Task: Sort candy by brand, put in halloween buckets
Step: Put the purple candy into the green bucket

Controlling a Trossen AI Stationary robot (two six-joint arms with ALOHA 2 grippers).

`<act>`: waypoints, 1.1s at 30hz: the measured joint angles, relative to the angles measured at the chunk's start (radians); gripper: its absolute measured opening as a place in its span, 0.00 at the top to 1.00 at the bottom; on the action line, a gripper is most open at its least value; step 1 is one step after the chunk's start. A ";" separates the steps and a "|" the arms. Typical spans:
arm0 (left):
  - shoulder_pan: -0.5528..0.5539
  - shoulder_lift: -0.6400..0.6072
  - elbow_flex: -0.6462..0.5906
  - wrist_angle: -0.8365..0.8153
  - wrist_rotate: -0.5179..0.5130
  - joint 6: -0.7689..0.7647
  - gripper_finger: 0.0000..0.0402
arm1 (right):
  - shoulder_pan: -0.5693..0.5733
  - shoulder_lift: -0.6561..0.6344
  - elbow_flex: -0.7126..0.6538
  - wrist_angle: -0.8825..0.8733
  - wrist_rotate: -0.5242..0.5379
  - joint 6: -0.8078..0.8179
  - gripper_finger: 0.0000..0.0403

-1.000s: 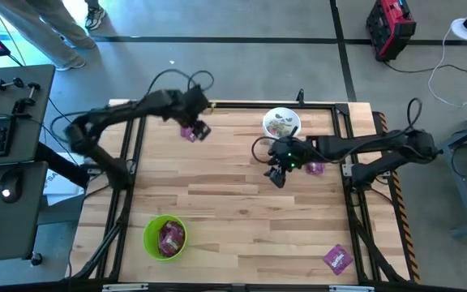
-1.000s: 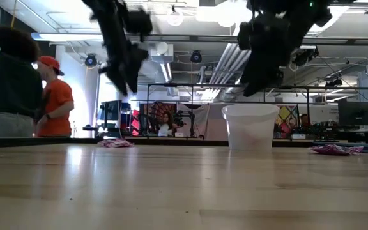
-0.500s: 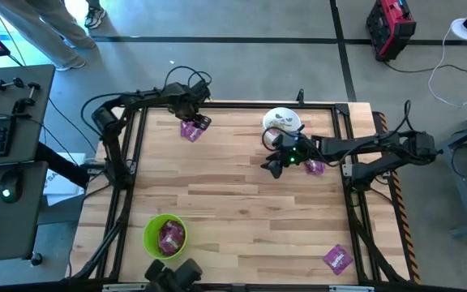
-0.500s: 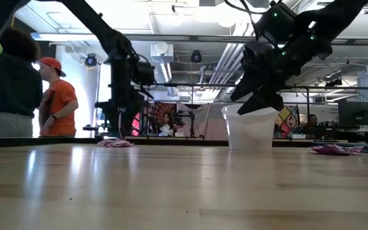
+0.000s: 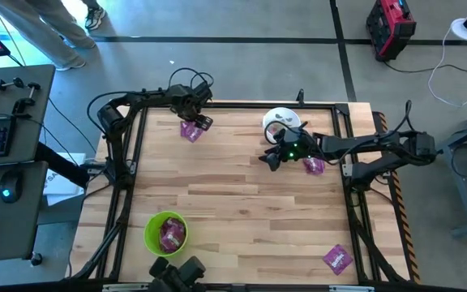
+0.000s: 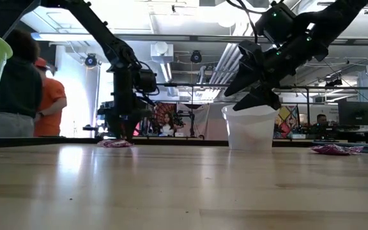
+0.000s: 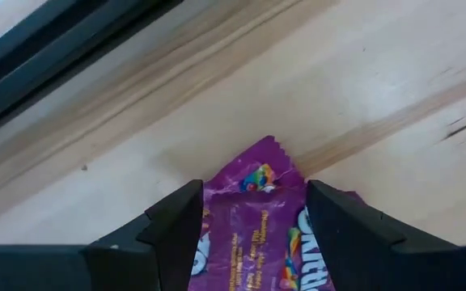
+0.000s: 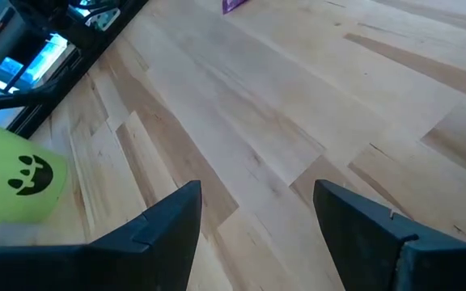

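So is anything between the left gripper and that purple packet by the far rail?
Nothing visible. The left gripper stands open right over the purple packet, one finger on each side, with only bare table around it.

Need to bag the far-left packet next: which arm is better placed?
Left. The left gripper already straddles that packet, jaws open; the right gripper hangs empty by the white bucket.

Overhead, table-level, two close wrist views
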 joint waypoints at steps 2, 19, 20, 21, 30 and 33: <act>0.000 0.001 0.000 -0.007 -0.011 0.007 0.47 | 0.000 0.000 0.000 0.000 0.003 0.000 0.42; -0.013 -0.007 -0.079 -0.011 0.044 0.008 0.80 | 0.000 0.000 0.000 -0.003 0.003 0.000 0.42; -0.017 -0.007 -0.077 -0.015 0.044 0.019 0.82 | 0.000 0.000 0.000 -0.003 0.005 0.000 0.42; -0.020 -0.010 -0.074 -0.017 0.048 0.032 0.85 | 0.000 0.000 0.000 -0.003 0.007 0.000 0.42; -0.021 -0.118 -0.040 -0.009 0.065 0.082 1.00 | 0.000 0.000 0.001 -0.003 0.011 -0.006 0.42; -0.021 -0.175 -0.041 -0.004 0.063 0.082 1.00 | 0.000 0.000 0.001 -0.003 0.014 -0.008 0.42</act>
